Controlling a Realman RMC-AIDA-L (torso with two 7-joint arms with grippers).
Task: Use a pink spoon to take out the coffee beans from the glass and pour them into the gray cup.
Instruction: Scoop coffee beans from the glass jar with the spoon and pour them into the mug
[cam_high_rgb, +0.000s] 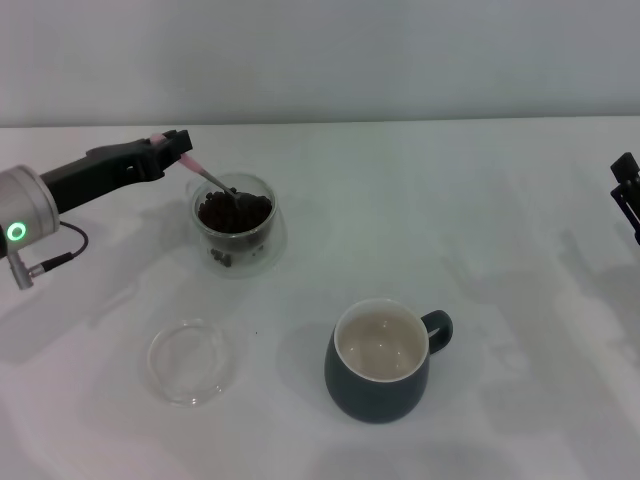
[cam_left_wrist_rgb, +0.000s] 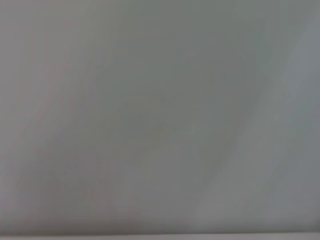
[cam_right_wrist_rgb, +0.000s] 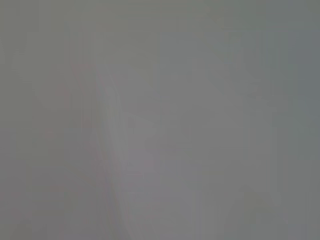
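Robot's left claw dips a pink spoon into a glass of coffee beans.

The claw is clamped on the handle, slanting the spoon's bowl down into the beans, probably to scoop. On the white desk stand one glass, one gray cup, empty and nearer, and one clear dish. The right claw waits at the desk's edge; I cannot tell its opening.
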